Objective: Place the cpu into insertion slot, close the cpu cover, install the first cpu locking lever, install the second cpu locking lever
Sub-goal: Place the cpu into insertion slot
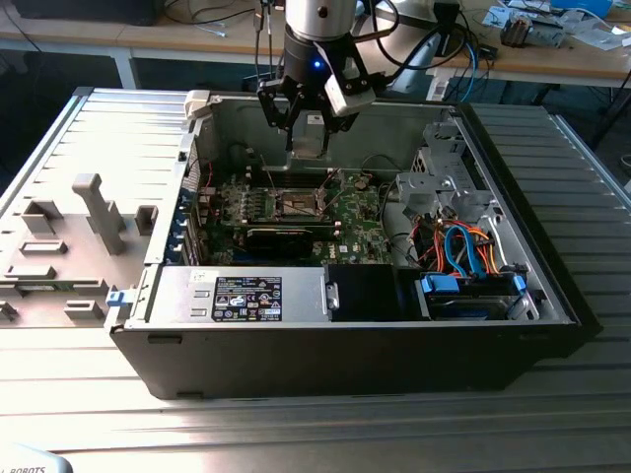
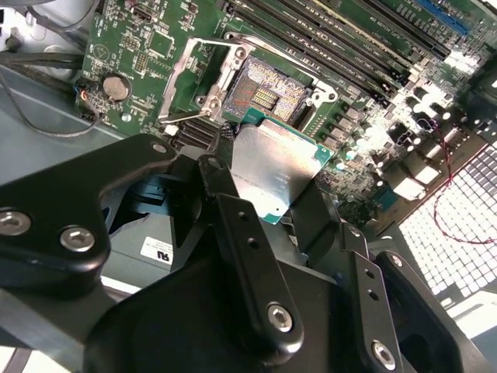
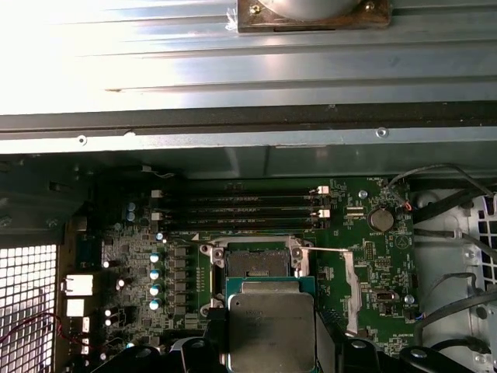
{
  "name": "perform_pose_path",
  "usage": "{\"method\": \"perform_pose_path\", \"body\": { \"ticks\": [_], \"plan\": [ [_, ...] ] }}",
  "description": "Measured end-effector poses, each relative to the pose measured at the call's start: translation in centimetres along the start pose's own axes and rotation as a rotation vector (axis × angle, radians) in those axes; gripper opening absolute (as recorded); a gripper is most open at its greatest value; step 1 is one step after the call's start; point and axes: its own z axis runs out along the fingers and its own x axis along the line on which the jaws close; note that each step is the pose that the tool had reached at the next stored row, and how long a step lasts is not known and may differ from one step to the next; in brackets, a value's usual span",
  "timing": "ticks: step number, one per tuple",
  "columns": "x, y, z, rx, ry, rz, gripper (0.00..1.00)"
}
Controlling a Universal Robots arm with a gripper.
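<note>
My tool (image 1: 308, 126) is clamping the cpu (image 2: 272, 175) by its edges and holding it just above the open insertion slot (image 2: 268, 92) on the green board (image 3: 373, 264). My fingers (image 2: 241, 233) are hiding the cpu's lower edge. The cpu cover (image 2: 221, 76) seems to be standing open, though I am struggling to tell it from the thin levers.

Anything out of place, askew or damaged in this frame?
Nothing stands out. The gripper holds the cpu by its edges, roughly flat, above the green board and near the insertion slot, whose dark centre lies uncovered. No damage or stray parts show around the slot.
</note>
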Motion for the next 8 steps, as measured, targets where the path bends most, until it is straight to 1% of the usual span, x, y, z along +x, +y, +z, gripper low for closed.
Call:
{"method": "perform_pose_path", "body": {
  "ticks": [8],
  "plan": [
    [0.00, -0.01, 0.01, -0.0002, -0.0005, 0.006, 0.54]
  ]
}}
